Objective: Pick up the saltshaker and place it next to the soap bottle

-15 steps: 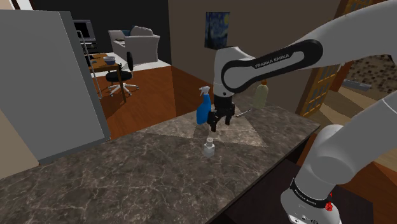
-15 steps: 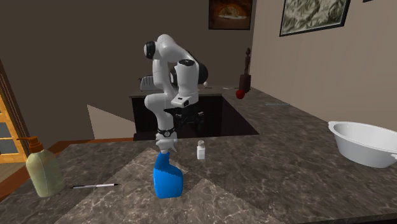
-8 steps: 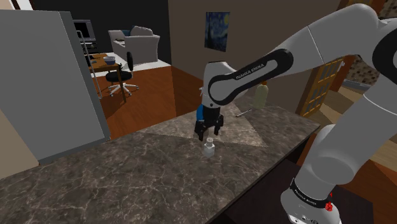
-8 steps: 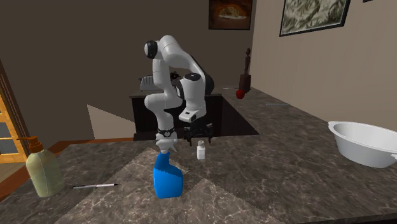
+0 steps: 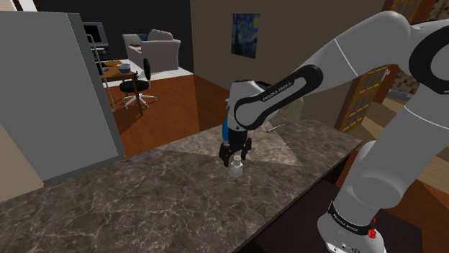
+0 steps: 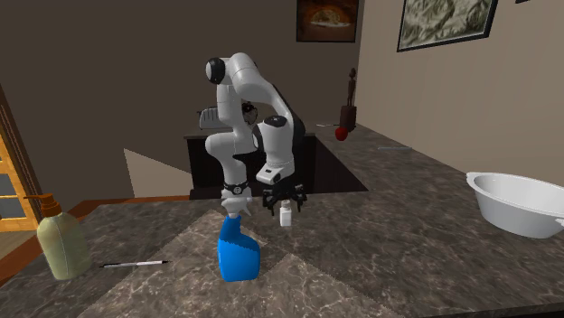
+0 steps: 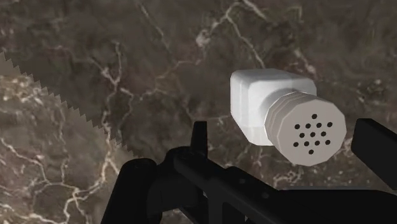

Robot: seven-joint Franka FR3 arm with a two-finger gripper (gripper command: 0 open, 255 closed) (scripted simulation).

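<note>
We are at the grasp step: our gripper (image 5: 235, 152) hangs spread over the white saltshaker (image 5: 236, 169), mid-frame on the marble counter (image 5: 144, 194), so next we should lower and pinch it.

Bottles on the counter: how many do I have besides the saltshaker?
2: a blue spray bottle near the saltshaker, and an olive soap bottle at the second exterior view's left. A dark shape far behind may be another.
</note>
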